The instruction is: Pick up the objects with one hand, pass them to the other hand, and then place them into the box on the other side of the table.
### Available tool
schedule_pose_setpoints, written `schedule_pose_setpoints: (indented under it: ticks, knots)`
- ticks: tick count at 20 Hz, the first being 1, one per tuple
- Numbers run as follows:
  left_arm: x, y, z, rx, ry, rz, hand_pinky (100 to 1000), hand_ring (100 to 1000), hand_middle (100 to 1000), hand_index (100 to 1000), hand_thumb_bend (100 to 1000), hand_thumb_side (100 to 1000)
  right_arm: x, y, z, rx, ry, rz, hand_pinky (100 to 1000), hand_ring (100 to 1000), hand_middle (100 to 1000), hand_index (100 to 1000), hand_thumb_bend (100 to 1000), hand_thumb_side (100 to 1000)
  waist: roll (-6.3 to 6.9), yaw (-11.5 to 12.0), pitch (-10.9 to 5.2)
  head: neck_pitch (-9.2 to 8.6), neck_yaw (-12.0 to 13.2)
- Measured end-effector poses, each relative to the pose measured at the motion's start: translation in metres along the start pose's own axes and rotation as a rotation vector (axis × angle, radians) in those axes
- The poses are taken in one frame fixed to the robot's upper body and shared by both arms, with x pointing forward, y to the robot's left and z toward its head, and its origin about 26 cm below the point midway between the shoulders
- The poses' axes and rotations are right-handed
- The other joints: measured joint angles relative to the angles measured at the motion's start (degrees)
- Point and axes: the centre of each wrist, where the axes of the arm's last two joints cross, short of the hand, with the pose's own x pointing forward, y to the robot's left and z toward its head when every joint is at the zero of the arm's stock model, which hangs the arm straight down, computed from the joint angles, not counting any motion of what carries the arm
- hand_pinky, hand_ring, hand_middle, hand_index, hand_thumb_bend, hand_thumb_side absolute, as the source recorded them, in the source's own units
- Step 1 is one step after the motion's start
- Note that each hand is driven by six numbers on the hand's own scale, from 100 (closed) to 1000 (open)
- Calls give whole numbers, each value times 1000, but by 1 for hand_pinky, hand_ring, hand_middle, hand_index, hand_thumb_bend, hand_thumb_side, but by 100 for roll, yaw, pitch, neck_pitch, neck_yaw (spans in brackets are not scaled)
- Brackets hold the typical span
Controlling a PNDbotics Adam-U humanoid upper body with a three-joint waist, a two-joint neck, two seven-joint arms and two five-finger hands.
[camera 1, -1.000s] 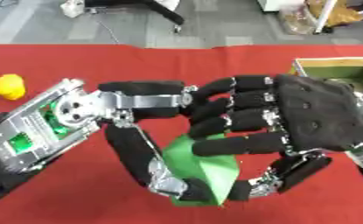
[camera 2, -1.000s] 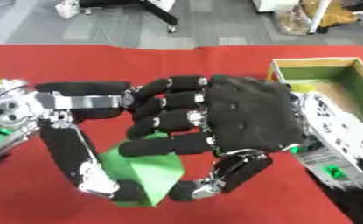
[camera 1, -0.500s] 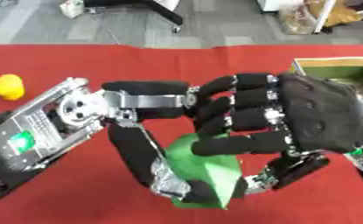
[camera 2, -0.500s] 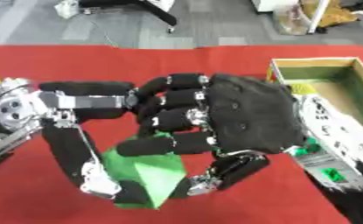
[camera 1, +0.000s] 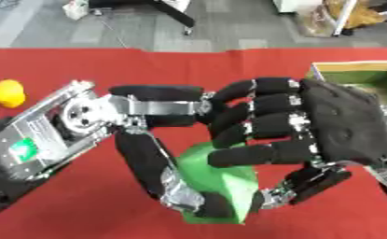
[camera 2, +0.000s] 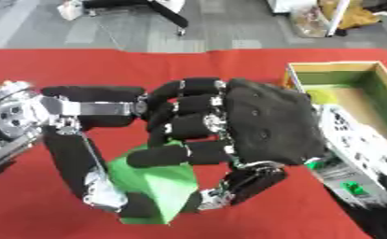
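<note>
Both hands meet over the red table (camera 1: pixel 82 65), clamped together on a green block (camera 1: pixel 221 179). The left hand (camera 1: pixel 147 140) curls under and around it from the left. The right hand (camera 1: pixel 310 128) wraps its fingers over the top, thumb below. A yellow object (camera 1: pixel 7 92) lies far left. The box (camera 2: pixel 355 88) sits at right.

No text, number or brand can be read anywhere. The left forearm plate (camera 1: pixel 35 140) carries a small green sticker (camera 1: pixel 23 148) with pale marks, perhaps a label, but nothing on it is legible. A similar green patch (camera 2: pixel 350 187) sits on the right forearm (camera 2: pixel 353 154), equally unreadable.
</note>
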Motion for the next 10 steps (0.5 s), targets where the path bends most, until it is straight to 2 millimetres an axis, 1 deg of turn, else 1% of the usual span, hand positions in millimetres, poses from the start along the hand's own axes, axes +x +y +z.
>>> schedule_pose_setpoints:
  ticks: [2, 4, 5, 7, 10]
  knots:
    - [1, 1, 1, 4, 2, -23, 735, 646, 628, 768, 100, 797, 0, 0, 0, -9, 4, -8, 753, 625, 402, 902, 298, 200, 0, -7, 0, 0, 1]
    - [1, 1, 3, 12, 8, -49, 748, 679, 665, 792, 100, 876, -1, 0, 1, -17, 9, -13, 752, 623, 396, 900, 297, 189, 0, -15, 0, 0, 2]
    - [1, 1, 4, 19, 12, -59, 755, 694, 681, 801, 100, 902, -1, 0, 1, -21, 13, -15, 751, 622, 394, 900, 298, 186, 0, -17, 0, 0, 2]
    - [-1, 2, 6, 33, 18, -80, 781, 740, 735, 829, 100, 990, -2, 0, 2, -27, 20, -17, 751, 621, 388, 899, 304, 175, 0, -22, -1, 0, 2]
    - [-4, 3, 11, 54, 29, -111, 798, 770, 770, 847, 100, 1000, -3, 0, 4, -36, 34, -19, 749, 619, 377, 898, 316, 157, 4, -26, -3, 0, -2]
